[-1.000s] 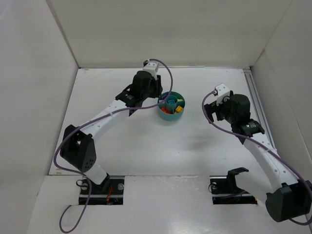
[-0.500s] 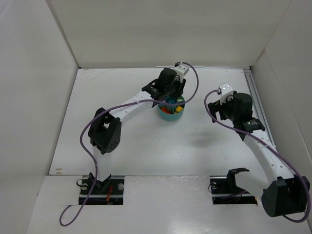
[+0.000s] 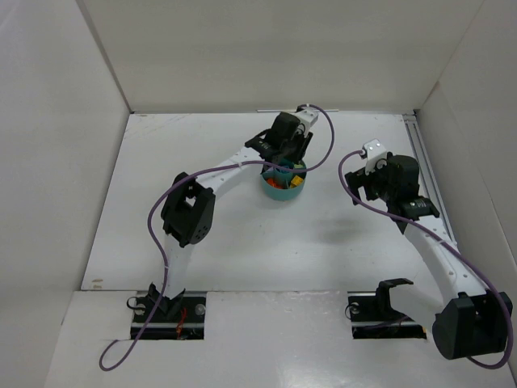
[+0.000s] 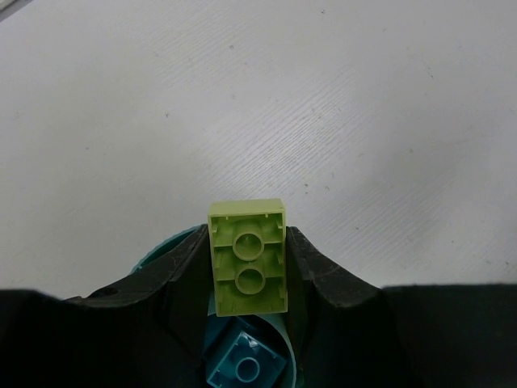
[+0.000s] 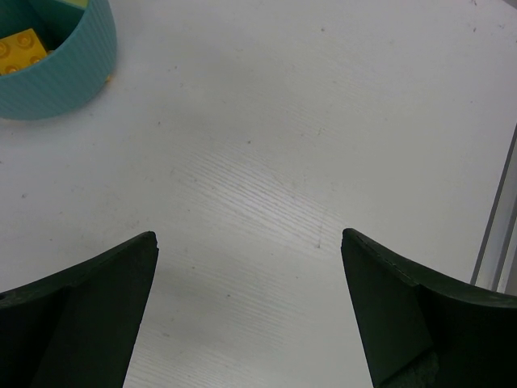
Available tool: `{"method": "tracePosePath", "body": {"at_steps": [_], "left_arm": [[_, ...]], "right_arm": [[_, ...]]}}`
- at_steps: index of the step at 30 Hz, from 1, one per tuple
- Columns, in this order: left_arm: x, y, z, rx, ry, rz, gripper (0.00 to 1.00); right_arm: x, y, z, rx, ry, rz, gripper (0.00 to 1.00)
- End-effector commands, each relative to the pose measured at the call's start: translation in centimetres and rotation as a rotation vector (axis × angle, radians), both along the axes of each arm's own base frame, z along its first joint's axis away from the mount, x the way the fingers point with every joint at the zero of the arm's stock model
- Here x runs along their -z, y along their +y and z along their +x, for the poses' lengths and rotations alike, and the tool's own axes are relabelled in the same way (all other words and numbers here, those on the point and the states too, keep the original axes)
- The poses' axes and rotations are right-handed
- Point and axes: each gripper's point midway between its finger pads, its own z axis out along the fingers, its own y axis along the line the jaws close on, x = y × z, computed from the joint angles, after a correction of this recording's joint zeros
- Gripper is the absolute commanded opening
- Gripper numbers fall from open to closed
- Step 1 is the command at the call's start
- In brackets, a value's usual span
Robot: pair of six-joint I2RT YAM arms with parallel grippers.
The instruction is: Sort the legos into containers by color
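The lime green lego (image 4: 247, 257) is pinched in the left claw (image 4: 246, 236). One black finger (image 4: 182, 275) presses on each long side, so the brick's long axis runs straight out along the fingers, away from the wrist. Its hollow underside, with two round tubes, faces the wrist camera, and its far end juts a little past the fingertips.

Just beneath its near end, a teal-blue brick (image 4: 245, 365) lies inside the central cup (image 4: 289, 360) of the teal dish (image 4: 160, 252). A curve of the dish's outer rim shows beside the left finger, with bare table (image 4: 242, 97) beyond. In the overhead view the claw hangs over the far half of the dish, and yellow and orange pieces show in the wedges on the near and right side.

The coming move turns on one relation. The lego is already above the dish, but close over the cup that holds teal-blue, which I judge the wrong colour for it. It probably needs a small shift outward, along its own long axis, to reach a wedge before release. The far right wedge probably takes green, because a light green piece shows in that part of the dish.

Farther off, the right claw (image 5: 248, 236) is spread wide and holds nothing. It is over open table, with the dish's wall and a yellow brick (image 5: 20, 44) in the upper left corner of its view, well apart. The left arm is plainly the nearer one.
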Motion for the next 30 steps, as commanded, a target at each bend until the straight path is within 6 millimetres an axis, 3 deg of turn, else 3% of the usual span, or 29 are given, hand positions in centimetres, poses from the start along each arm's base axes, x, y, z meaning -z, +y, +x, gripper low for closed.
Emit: {"method": "tracePosePath", "body": {"at_steps": [1, 11, 16, 19, 20, 28, 29, 30], "left_arm": [[-3.0, 0.0, 0.8, -0.009, -0.072, -0.022, 0.31], [-0.5, 0.7, 0.1, -0.003, -0.03, 0.025, 0.44], [-1.1, 0.9, -0.2, -0.014, -0.026, 0.006, 0.44], [-2.4, 1.2, -0.6, -0.014, -0.049, -0.014, 0.46], [-4.0, 1.1, -0.5, -0.014, -0.077, -0.039, 0.47], [-9.4, 2.4, -2.7, -0.013, -0.138, -0.141, 0.58], [-9.7, 2.7, -3.0, -0.019, -0.137, -0.156, 0.63], [-10.1, 2.9, -3.4, -0.023, -0.14, -0.169, 0.74]], "right_arm": [[-0.3, 0.1, 0.5, -0.015, -0.025, -0.004, 1.0], [-0.3, 0.2, 0.4, -0.023, -0.024, 0.001, 1.0], [-0.3, 0.6, 0.3, -0.035, -0.02, 0.02, 1.0], [-0.7, 0.7, 0.2, -0.043, -0.032, 0.025, 1.0], [-1.0, 0.7, 0.2, -0.043, -0.041, 0.026, 1.0], [-2.1, -0.1, -0.2, -0.01, -0.076, 0.016, 1.0], [-2.1, -0.1, -0.2, -0.01, -0.076, 0.016, 1.0], [-2.1, -0.1, -0.2, -0.01, -0.076, 0.016, 1.0]]}}
